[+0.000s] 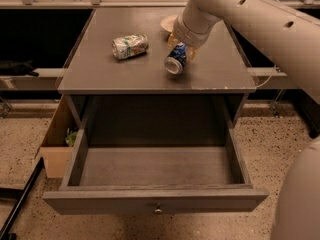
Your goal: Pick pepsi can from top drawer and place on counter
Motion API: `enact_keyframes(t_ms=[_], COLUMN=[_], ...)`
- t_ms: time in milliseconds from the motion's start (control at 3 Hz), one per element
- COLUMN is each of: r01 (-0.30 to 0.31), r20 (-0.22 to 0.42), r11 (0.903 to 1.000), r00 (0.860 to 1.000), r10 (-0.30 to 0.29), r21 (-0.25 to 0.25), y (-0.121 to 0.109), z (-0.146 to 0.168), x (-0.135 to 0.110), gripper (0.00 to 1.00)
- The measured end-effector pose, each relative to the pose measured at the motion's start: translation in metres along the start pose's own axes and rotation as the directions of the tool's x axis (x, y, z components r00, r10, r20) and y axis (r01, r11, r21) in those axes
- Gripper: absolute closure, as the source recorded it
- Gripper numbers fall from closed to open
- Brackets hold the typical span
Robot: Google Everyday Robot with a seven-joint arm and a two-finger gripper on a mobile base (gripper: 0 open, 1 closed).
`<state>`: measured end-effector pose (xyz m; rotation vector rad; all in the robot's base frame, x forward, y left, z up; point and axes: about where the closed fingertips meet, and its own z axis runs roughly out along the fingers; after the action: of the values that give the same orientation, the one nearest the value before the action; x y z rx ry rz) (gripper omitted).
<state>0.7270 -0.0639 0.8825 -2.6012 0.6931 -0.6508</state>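
Observation:
The pepsi can (176,59) is blue with a silver end facing the camera. It is tilted, at or just above the counter (215,74), right of centre. My gripper (181,48) comes down from the upper right and is opening around the pepsi can's upper part; its fingers are mostly hidden under the wrist. The top drawer (100,202) is pulled fully open below the counter. Its inside is bare and its small knob (158,210) faces front.
A dented green-and-white can (130,46) lies on its side on the counter to the left of the pepsi can. A pale dish (168,23) sits behind the gripper. A tan cardboard box (56,146) stands on the floor at the left of the drawer. A black bar (20,204) crosses the lower left.

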Motion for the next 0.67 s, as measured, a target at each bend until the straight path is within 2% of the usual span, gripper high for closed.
enact_keyframes(t_ms=[667], r01=[0.000], r20=[0.000], r11=[1.0000], r00=[1.000], r10=[0.000], r21=[0.000], y=[0.0000], z=[0.0001], x=[0.0000], gripper=[0.28])
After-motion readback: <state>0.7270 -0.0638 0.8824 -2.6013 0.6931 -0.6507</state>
